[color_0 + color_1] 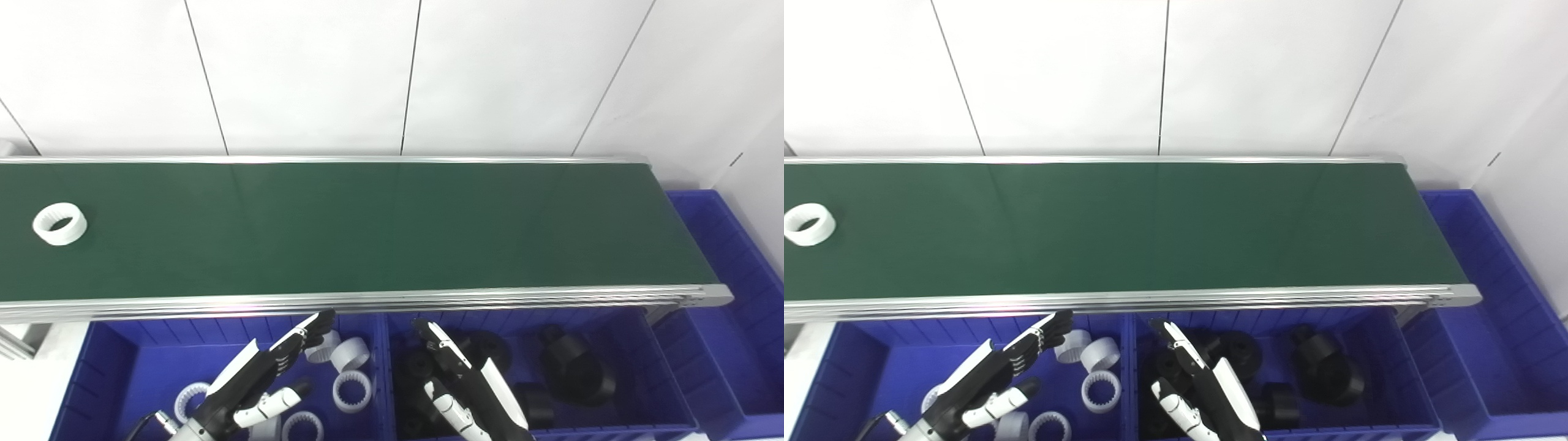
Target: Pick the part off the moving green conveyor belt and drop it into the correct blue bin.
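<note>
White panelled wall with dark seams behind; white floor at lower left.

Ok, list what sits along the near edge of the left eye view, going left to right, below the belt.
Blue bin holding white toothed rings → left hand, open over it → right hand, open → blue bin holding black parts → blue bin at the belt's end.

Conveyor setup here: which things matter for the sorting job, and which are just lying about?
Part of the job:
white ring on the green belt
left bin of white rings
middle bin of black parts
left hand, right hand, both open

Just there:
right-end bin
white wall
</note>
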